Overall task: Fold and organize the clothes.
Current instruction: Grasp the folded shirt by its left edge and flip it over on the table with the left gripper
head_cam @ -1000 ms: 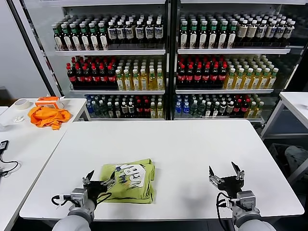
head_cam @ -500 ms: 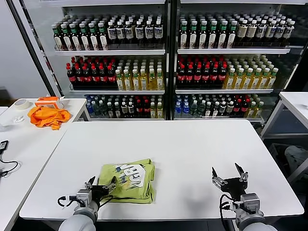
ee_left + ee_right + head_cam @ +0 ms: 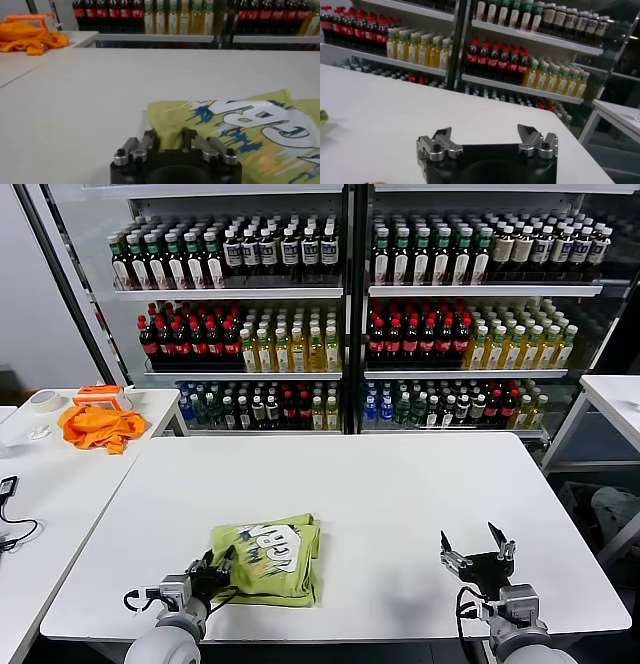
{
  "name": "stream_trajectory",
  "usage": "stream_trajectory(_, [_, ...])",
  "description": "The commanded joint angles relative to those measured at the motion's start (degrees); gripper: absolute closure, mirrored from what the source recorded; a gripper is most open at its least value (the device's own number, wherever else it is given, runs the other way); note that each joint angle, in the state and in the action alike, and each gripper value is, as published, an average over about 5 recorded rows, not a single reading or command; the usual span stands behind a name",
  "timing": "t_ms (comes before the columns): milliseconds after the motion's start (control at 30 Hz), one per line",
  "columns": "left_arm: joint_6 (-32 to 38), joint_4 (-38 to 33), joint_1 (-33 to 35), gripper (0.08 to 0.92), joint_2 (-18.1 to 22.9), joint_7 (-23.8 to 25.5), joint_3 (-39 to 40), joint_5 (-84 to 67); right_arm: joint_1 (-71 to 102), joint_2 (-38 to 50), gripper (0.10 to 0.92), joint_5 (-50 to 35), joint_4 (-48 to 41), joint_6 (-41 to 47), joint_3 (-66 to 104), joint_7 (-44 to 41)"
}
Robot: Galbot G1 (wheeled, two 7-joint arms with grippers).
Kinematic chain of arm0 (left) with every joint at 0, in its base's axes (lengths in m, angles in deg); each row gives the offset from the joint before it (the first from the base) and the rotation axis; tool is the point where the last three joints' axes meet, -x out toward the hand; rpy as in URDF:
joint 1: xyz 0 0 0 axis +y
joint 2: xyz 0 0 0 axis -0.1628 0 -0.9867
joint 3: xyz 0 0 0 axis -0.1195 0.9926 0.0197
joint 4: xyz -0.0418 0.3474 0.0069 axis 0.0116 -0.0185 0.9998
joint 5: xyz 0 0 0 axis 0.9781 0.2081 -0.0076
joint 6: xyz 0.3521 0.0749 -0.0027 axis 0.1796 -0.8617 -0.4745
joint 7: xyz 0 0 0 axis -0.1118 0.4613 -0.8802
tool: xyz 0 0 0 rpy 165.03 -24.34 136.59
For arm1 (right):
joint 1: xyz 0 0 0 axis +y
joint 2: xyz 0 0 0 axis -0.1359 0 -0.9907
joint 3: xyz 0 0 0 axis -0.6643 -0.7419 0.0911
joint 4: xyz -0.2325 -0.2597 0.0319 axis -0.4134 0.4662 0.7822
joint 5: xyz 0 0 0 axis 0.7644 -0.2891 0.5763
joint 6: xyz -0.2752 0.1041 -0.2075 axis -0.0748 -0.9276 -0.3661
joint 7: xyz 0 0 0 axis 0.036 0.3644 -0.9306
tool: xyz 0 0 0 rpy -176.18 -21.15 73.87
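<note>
One folded lime T-shirt, print side up, on white table.

Location: near front edge, on the robot's left half. Left gripper sits low at the shirt's near left corner, jaws drawn close together about the fabric edge; a firm pinch cannot be confirmed. Right gripper hovers over bare tabletop well apart from the shirt, jaws wide apart, empty. Orange cloth lies on side table; bottle shelves stand behind.
</note>
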Motion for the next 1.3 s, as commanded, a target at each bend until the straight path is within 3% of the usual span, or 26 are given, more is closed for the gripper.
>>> stream_trajectory(33, [1.25,-0.33,-0.03,0.683,-0.47,0.75,-0.62,0.18,-0.72,0.10,0.203,-0.06,-0.72,0.10,-0.53,0.00])
stream_trajectory(233, [-1.87,-11.20,1.61,0.853,-6.92,0.19,-4.71,1.28,-2.03,0.36,0.203,-0.05,-1.07,0.43,-1.64,0.02])
stream_trajectory(367, [-2.47,-16.99,3.62,0.896,-14.25,0.52,-12.59,1.34,-3.02,0.40,0.203,-0.05,-1.23,0.84,-2.42,0.06])
stream_trajectory(600, [-2.51,-11.65,11.43,0.897,-29.27,6.17,-33.67,1.05,-4.09,0.12,0.203,-0.01,-1.34,1.04,-3.36,0.07])
stream_trajectory(700, [-2.59,-9.87,12.91,0.897,-32.77,7.43,-37.18,0.92,-4.06,-0.04,0.203,0.04,-1.40,0.82,-3.30,0.00])
stream_trajectory(767, [-2.64,-11.36,11.35,0.897,-31.86,7.16,-34.01,0.78,-3.97,-0.19,0.203,0.09,-1.39,0.70,-3.20,-0.04])
stream_trajectory(833, [-2.63,-14.55,8.20,0.897,-27.64,6.26,-25.47,0.54,-3.76,-0.42,0.203,0.17,-1.37,0.63,-2.99,-0.03])
stream_trajectory(967, [-2.56,-19.02,2.74,0.897,-13.41,5.68,-3.41,3.96,-2.96,-0.65,0.203,0.42,-1.47,0.54,-2.35,-0.05])
stream_trajectory(1067, [-2.50,-17.79,1.43,0.897,-3.17,6.88,8.43,11.42,-2.91,-0.60,0.203,0.66,-1.55,0.60,-2.15,-0.06])
stream_trajectory(1167, [-2.43,-15.11,0.56,0.897,2.17,7.48,13.76,16.75,-3.37,-0.58,0.203,0.73,-1.55,0.80,-2.14,-0.02])
stream_trajectory(1300, [-2.38,-12.71,-1.15,0.897,4.45,7.29,14.35,19.40,-3.86,-0.83,0.203,0.81,-1.64,0.99,-2.37,0.00])
